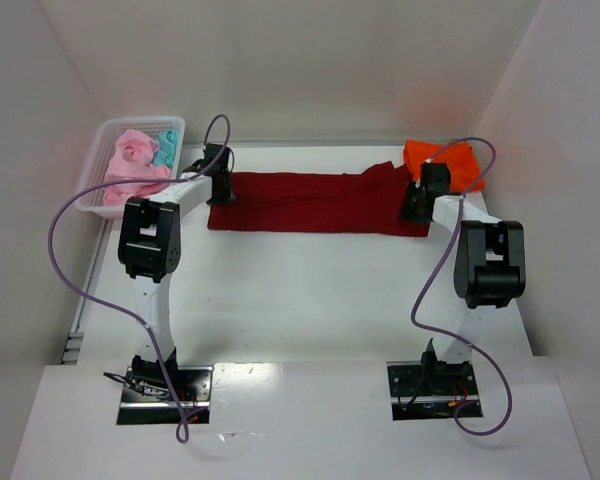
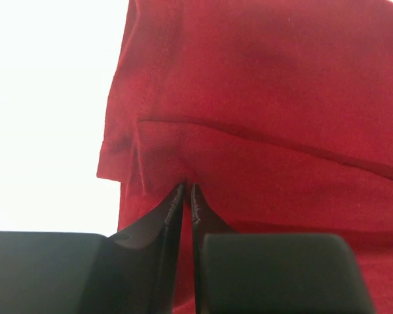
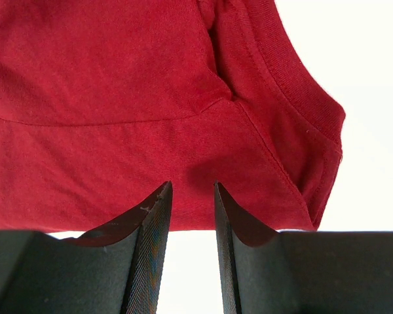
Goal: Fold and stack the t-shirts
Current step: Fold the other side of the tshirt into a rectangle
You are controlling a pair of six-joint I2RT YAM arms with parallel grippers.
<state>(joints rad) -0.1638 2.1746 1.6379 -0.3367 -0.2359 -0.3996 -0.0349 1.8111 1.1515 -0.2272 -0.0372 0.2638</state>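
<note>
Across the far table point(image 1: 310, 300), the red shirt point(image 1: 320, 203) runs left to right; left gripper point(image 2: 188, 186) pinches its left end, right gripper point(image 3: 192, 186) gapes at the other.

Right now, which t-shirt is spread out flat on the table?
The dark red t-shirt, stretched wide across the table. The orange t-shirt is bunched by its right end; the pink t-shirts and teal t-shirt are crumpled in the white basket.

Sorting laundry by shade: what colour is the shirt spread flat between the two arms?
The spread t-shirt is plain dark red; the top external view shows it best.
</note>
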